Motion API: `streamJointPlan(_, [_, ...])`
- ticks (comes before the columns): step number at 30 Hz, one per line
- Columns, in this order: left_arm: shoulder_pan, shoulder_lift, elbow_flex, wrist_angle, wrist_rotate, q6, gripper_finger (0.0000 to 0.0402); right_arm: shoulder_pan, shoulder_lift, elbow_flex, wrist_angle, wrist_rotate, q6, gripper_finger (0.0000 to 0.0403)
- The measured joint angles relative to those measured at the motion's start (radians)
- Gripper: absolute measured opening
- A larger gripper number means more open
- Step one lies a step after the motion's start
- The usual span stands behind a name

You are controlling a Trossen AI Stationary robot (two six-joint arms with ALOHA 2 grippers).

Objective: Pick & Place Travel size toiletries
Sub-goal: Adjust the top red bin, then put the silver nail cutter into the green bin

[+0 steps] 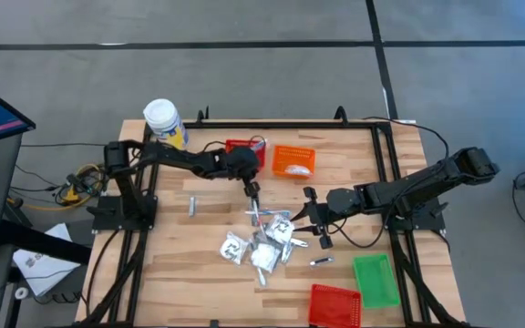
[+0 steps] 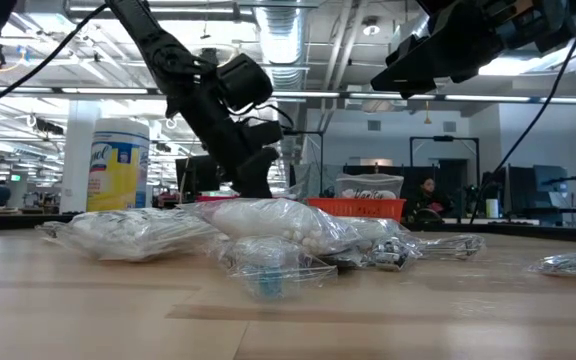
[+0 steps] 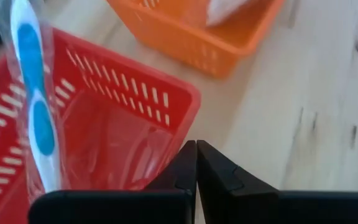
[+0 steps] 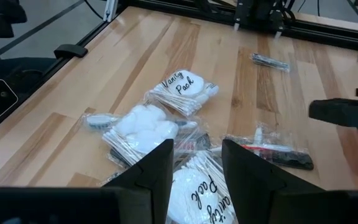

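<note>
The travel size toiletries [image 1: 264,244] lie heaped in the middle of my wooden table [image 1: 180,264]: clear-wrapped packets of cotton swabs and cotton balls, two of them lettered "Vanity Pack" [image 4: 182,87], with a wrapped red-and-black item [image 4: 277,154] at the heap's edge. A slim silver stick [image 1: 191,207] lies apart from the heap on the side toward my left arm's base, and another small wrapped piece [image 1: 322,261] lies between the heap and the green basket [image 1: 375,279]. A wrapped toothbrush [image 3: 35,99] with a blue-and-white handle stands tilted inside the red basket [image 1: 242,148] at the far edge of the table beyond the heap. My left gripper [image 1: 252,189] hangs between that red basket and the heap, its fingers [image 3: 185,171] pressed flat together with nothing between them. My right gripper [image 1: 312,217] hovers just beside the heap on my right arm's side, its fingers [image 4: 157,165] standing apart and empty, pointing over the packets. The orange basket [image 1: 293,161] sits beside the red one, a white piece showing in it, a second red basket [image 1: 335,304] sits next to the green one at the near edge, and the white-lidded yellow wipes canister [image 1: 163,121] stands on the far corner by my left arm.
</note>
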Motion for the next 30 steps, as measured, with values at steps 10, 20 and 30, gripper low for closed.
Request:
streamJointPlan(10, [-0.085, -0.068, -0.004, -0.015, 0.128, -0.019, 0.0001, 0.001, 0.000, 0.000, -0.015, 0.000, 0.005, 0.0130])
streamJointPlan(20, [-0.275, -0.264, -0.007, -0.033, 0.120, -0.057, 0.0001, 0.003, 0.000, 0.000, -0.018, 0.000, 0.016, 0.0130])
streamJointPlan(30, [-0.410, -0.401, -0.008, -0.430, -0.193, -0.287, 0.0001, 0.003, 0.000, 0.000, -0.018, 0.000, 0.024, 0.0130])
